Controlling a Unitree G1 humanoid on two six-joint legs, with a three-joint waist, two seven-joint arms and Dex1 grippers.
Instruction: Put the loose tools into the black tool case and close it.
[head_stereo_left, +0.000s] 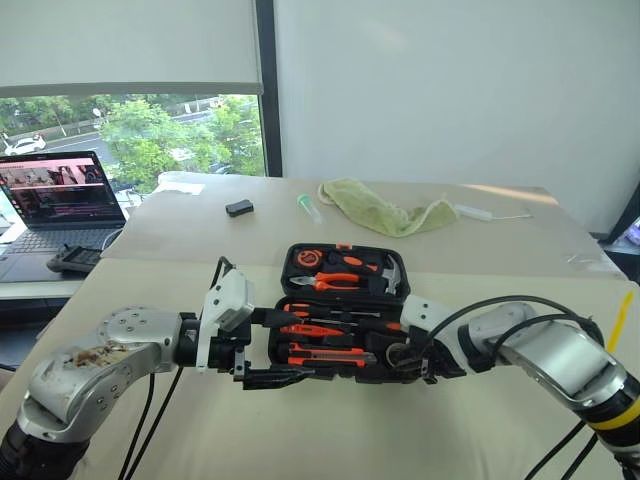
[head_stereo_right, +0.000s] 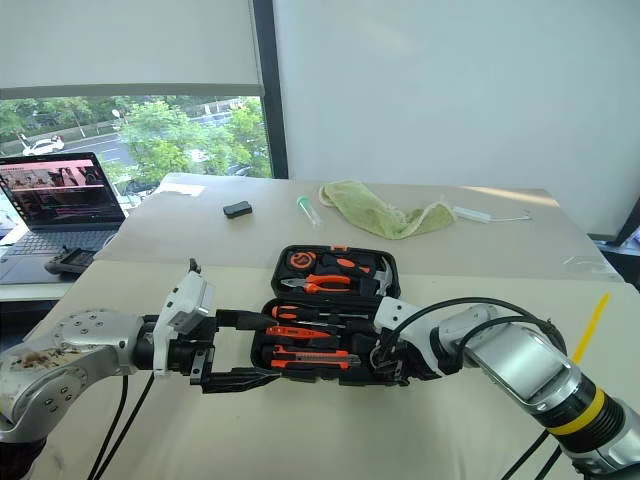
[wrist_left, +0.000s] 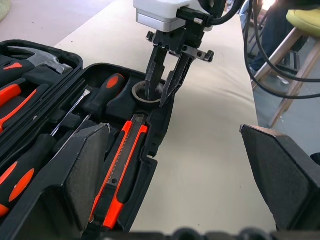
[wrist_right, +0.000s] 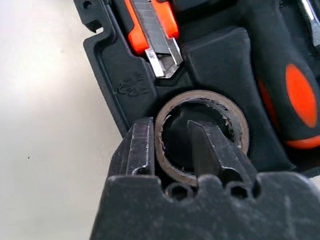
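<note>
Black tool case (head_stereo_left: 345, 312) lies open on the tan table (head_stereo_left: 480, 420), lid half on the far side. Tape roll (wrist_right: 200, 135) sits in its round slot at the near right corner, beside the utility knife (wrist_left: 120, 175). Right gripper (wrist_right: 172, 150) straddles the roll's wall, one finger inside, one outside, jaws slightly parted, grip uncertain. Left gripper (head_stereo_left: 268, 350) hovers wide open at the case's left end, holding nothing. Both screwdrivers (head_stereo_left: 315, 328) lie slotted.

Matt black plastic tool case (head_stereo_left: 300, 262), bare-metal utility knife (wrist_right: 161, 50) blade, glossy orange-black screwdriver handle (wrist_right: 295, 95), rough-edged cardboard-cored tape roll (wrist_right: 235, 117).
</note>
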